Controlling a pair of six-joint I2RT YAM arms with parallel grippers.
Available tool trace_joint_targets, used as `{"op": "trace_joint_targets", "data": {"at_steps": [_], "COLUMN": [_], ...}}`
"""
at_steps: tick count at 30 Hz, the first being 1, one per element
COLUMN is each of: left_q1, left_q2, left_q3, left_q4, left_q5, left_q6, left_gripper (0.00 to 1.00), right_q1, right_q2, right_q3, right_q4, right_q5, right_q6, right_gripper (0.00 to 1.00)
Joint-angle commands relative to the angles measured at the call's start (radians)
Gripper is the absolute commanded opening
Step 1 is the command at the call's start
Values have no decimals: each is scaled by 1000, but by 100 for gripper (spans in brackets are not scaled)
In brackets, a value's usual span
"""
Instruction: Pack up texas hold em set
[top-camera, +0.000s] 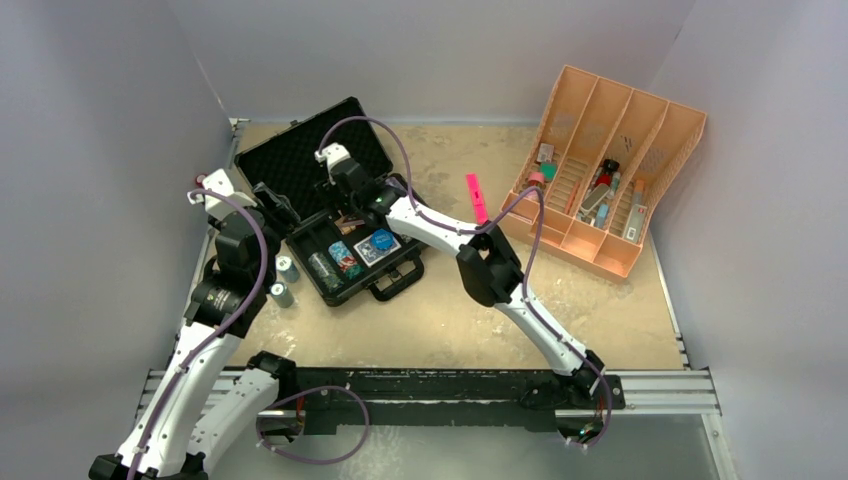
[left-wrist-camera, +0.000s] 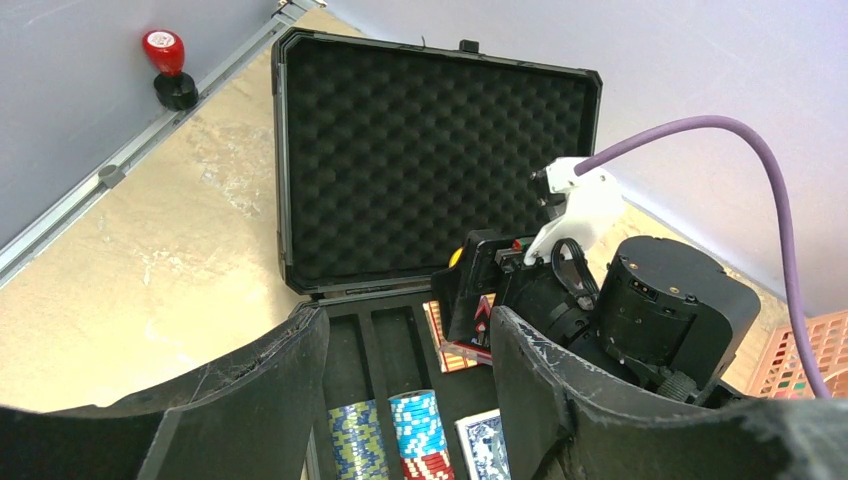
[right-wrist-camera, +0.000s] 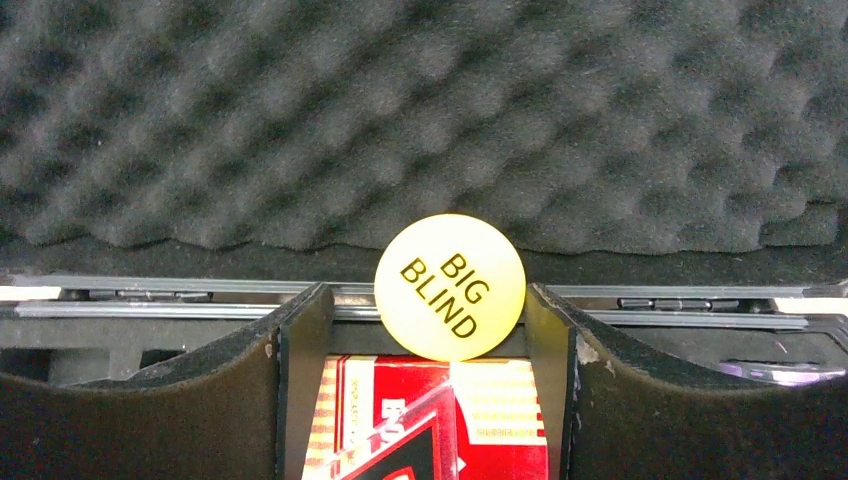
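The right gripper (right-wrist-camera: 427, 296) has its jaws spread, wider than the yellow BIG BLIND disc (right-wrist-camera: 450, 287) standing between the fingertips. There's a gap on its left side, so it isn't pinched. The disc sits at the top edge of the red card deck (right-wrist-camera: 440, 420), right at the hinge line of the black case (left-wrist-camera: 430, 150), whose foam lid is open behind it. The left gripper (left-wrist-camera: 408, 335) hovers by the case's back-left corner, jaws apart, nothing in them. In the case a green chip stack (left-wrist-camera: 357, 435), a blue-and-red chip stack (left-wrist-camera: 418, 430) and the blue card deck (left-wrist-camera: 485, 442) lie in their slots. Out on the table (top-camera: 450, 320), two more chip stacks (top-camera: 285, 280) stand just beside the case's left side. The pink marker (top-camera: 477, 197) and the orange divided tray (top-camera: 600, 170) are off to the right.
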Motion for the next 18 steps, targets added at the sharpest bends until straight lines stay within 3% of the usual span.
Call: {"op": "trace_joint_targets", "data": {"at_steps": [1,7,18], "left_q1": [11,11,11], "left_q2": [-9,-5,-5], "left_q3": [1,1,1], "left_q4": [48,49,49], "left_q5": [-13,-10,-8], "left_q6": [-3,-4,-4], "left_gripper": [59,59,59], "right_q1": [-16,-21,-20], "right_q2": [10,41,61], "right_q3": [42,71,84], "right_q4": [32,20,43], "right_q5": [-41,-13,85], "right_q6": [34,40,26], "right_gripper": [72,75,57]}}
